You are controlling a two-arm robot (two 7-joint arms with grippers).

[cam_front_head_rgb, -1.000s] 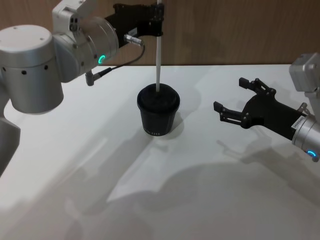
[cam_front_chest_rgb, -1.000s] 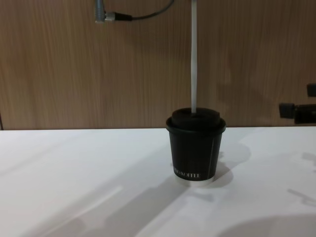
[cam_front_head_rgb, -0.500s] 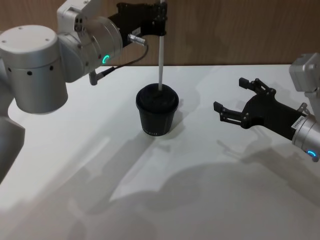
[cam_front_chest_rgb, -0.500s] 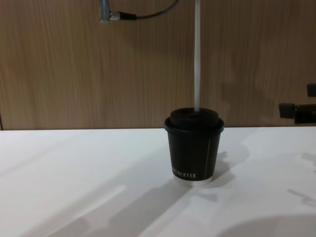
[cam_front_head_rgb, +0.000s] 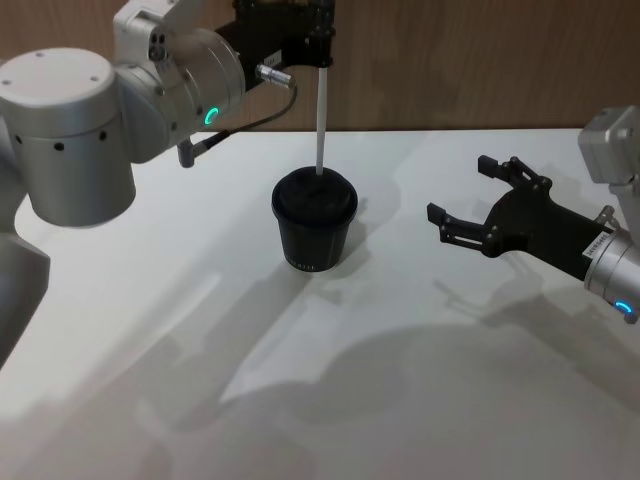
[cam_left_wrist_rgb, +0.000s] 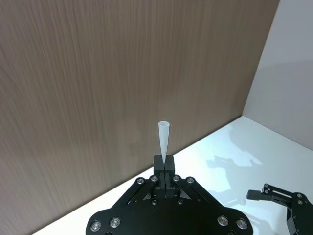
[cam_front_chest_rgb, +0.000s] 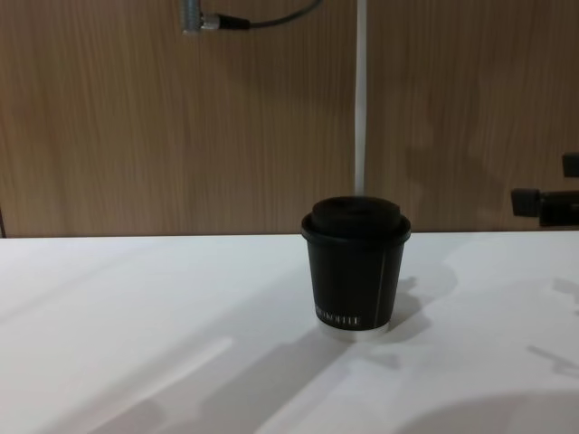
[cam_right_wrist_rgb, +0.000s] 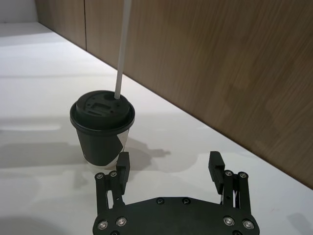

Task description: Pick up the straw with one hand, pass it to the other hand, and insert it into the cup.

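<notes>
Your left gripper (cam_front_head_rgb: 322, 45) jaws clamp the straw (cam_front_head_rgb: 321, 120) upright, its tip at the cup (cam_front_head_rgb: 314, 222) lid. Right gripper (cam_front_head_rgb: 470, 205) jaws wide open, holding nothing.

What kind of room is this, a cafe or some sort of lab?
Probably a lab test bench, not a cafe. A plain white table stands against a wood-panelled wall, with just one lidded cup on it, and the left gripper holds a straw above its lid.
</notes>
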